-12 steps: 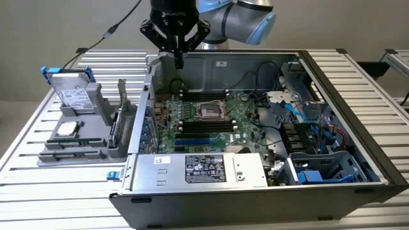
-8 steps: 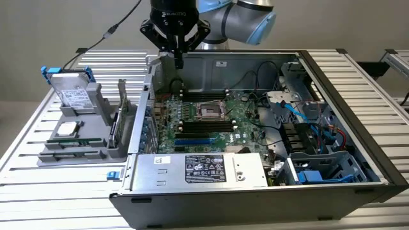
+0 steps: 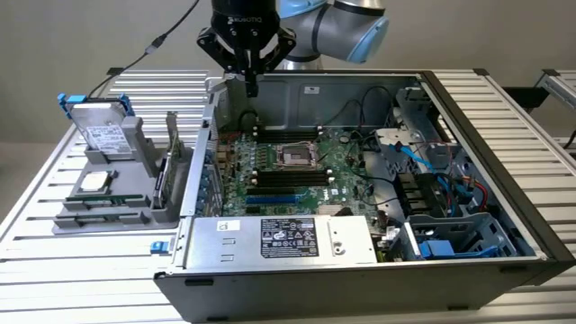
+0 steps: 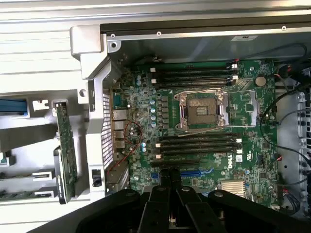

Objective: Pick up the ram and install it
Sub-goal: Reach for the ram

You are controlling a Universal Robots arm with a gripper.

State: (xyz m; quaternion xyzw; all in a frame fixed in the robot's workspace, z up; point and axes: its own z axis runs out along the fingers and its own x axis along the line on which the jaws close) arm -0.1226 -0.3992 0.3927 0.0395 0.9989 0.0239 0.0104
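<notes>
The ram [image 3: 104, 200] is a thin green stick lying flat in the grey holder [image 3: 135, 145] at the exterior view's left, just below a square silver processor chip [image 3: 96, 181]. My gripper [image 3: 251, 89] hangs high over the back of the open computer case, well apart from the ram. In the wrist view its black fingers [image 4: 164, 178] press together with nothing between them, above the motherboard [image 4: 146, 109]. Long black memory slots [image 4: 194, 75] and a second bank of slots [image 4: 199, 143] lie on either side of the open processor socket [image 4: 203, 111].
A hard drive [image 3: 102, 131] stands in the holder, and a green expansion card [image 3: 166, 177] stands upright beside the case wall. Cables and blue drive bays [image 3: 441, 202] fill the case at the exterior view's right. A power supply [image 3: 283, 237] sits along the front.
</notes>
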